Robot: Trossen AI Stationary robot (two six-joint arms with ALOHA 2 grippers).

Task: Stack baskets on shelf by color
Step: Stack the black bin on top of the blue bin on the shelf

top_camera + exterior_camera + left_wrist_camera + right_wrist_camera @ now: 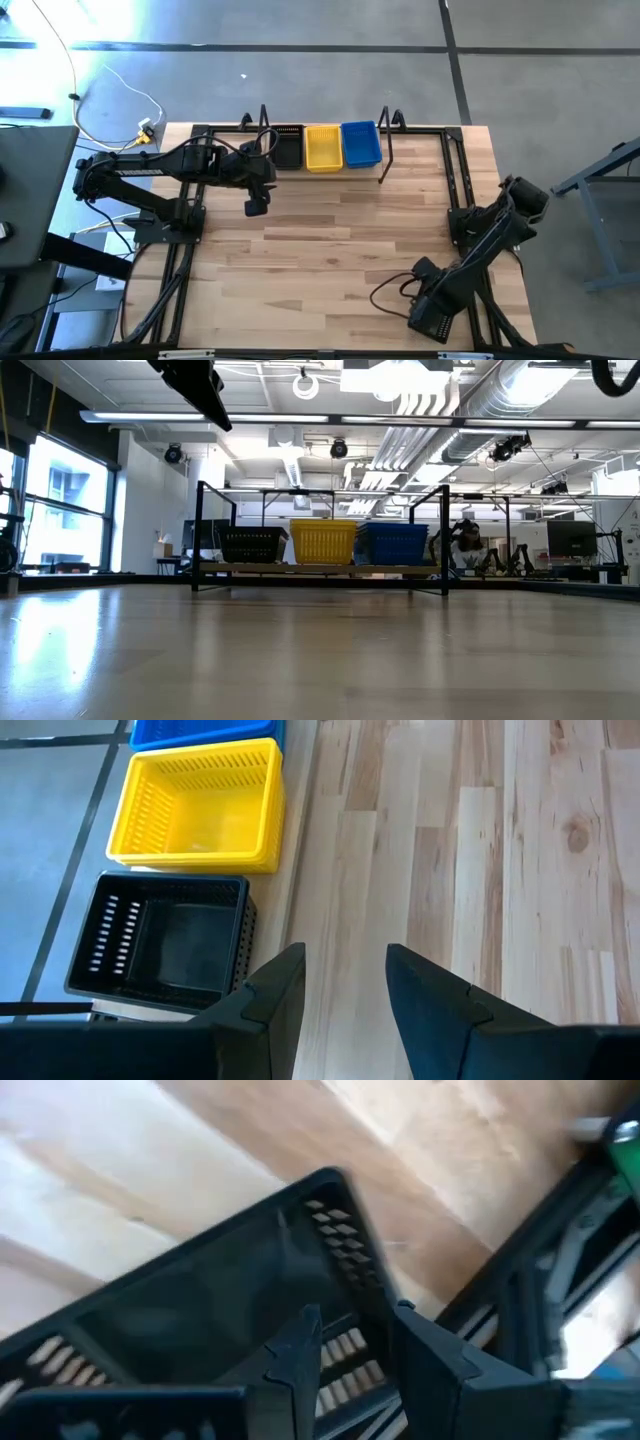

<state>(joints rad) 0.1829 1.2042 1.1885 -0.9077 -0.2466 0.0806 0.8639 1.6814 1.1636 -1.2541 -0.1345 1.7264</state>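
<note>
**A:** Closest in, the left gripper: two dark fingers parted, nothing between them but bare board. It is open and empty, hanging over the light wooden table just in front of the shelf.

**B:** And the shelf itself?

**A:** It is a low wooden board between black wire end frames, at the table's far edge. On it, side by side and touching, are a black perforated plastic basket, a yellow perforated plastic basket and a blue perforated plastic basket. That is one place per colour, which suits sorting by colour. From the low view each looks tall enough to be a stack, but I can't count layers.

**B:** The right arm?

**A:** Folded back at the near right corner, well away from the shelf. The right gripper is right over another black mesh basket, at its slotted wall. Whether it is clamped on that wall or merely around it, I cannot tell.

**B:** So what's left?

**A:** My guess is that this last black one belongs on the black pile, and the left arm waits there to receive or steady it.
</note>
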